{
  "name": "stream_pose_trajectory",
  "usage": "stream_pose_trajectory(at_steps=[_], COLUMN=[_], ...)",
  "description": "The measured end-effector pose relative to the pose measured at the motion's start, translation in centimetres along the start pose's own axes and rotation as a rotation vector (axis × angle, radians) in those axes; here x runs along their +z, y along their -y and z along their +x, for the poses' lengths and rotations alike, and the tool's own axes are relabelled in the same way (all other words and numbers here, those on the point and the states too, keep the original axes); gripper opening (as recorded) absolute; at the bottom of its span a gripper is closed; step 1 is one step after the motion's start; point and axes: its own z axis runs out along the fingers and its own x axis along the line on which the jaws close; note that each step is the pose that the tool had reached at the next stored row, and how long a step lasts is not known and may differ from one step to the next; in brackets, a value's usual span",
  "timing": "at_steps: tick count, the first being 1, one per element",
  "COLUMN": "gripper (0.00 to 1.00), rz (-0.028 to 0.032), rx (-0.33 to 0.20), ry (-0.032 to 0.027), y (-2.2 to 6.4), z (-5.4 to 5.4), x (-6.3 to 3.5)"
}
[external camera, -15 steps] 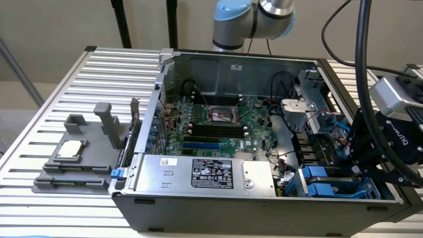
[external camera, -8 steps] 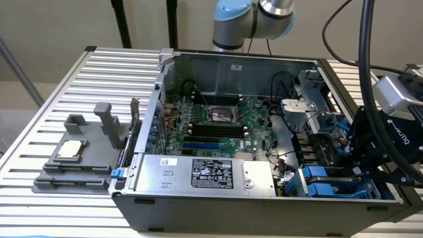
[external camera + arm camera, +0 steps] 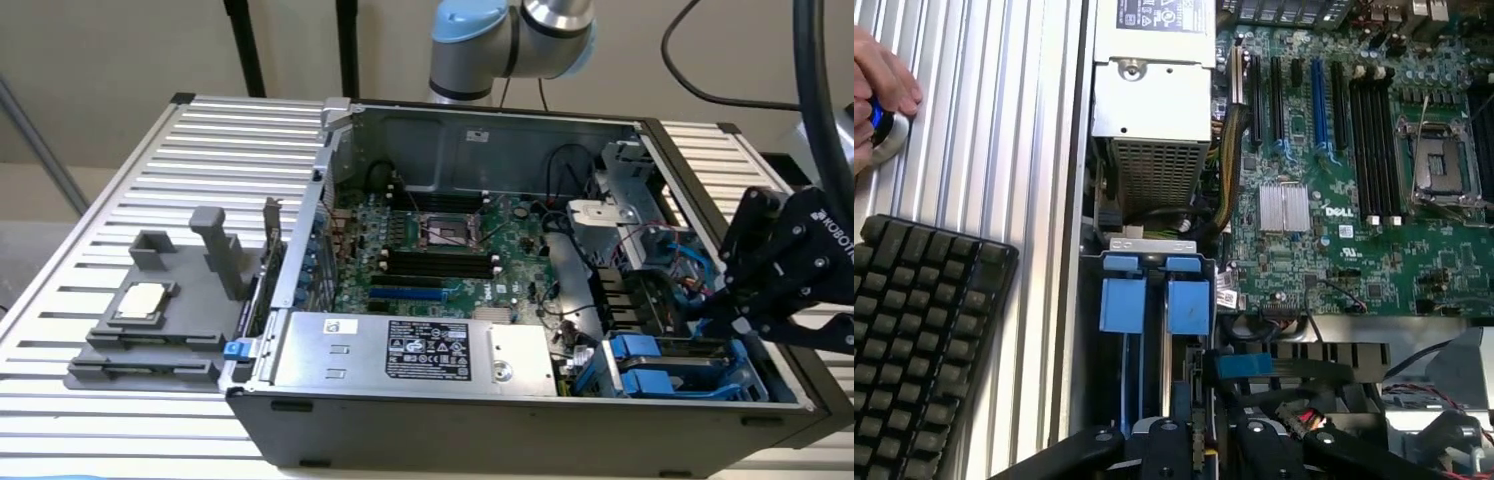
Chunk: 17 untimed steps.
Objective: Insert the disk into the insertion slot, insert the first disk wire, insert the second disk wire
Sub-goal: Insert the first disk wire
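Over the near corner of the open computer case (image 3: 534, 402), at the exterior view's right, the pincer (image 3: 727, 312) is seen; it is part open. Just beneath it, toward the exterior view's left, the slot (image 3: 661, 365) with blue rails is found, its long axis laid along the near wall toward the silver power supply (image 3: 414, 350). Whether the disk is seated there cannot be made out.
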Motion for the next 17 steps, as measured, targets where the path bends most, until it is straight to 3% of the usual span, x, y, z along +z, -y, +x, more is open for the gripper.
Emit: stream_pose_trajectory(at_steps=[8, 13, 17], gripper=[0.25, 0.25, 0.25], rz=[-0.0001, 0.002, 0.0135], rx=[0.0, 0.0, -0.001], ry=[0.0007, 0.0007, 0.0003], y=[-1.62, -3.78, -4.99], z=[-0.1, -0.1, -0.2], x=[-1.75, -1.17, -0.58])
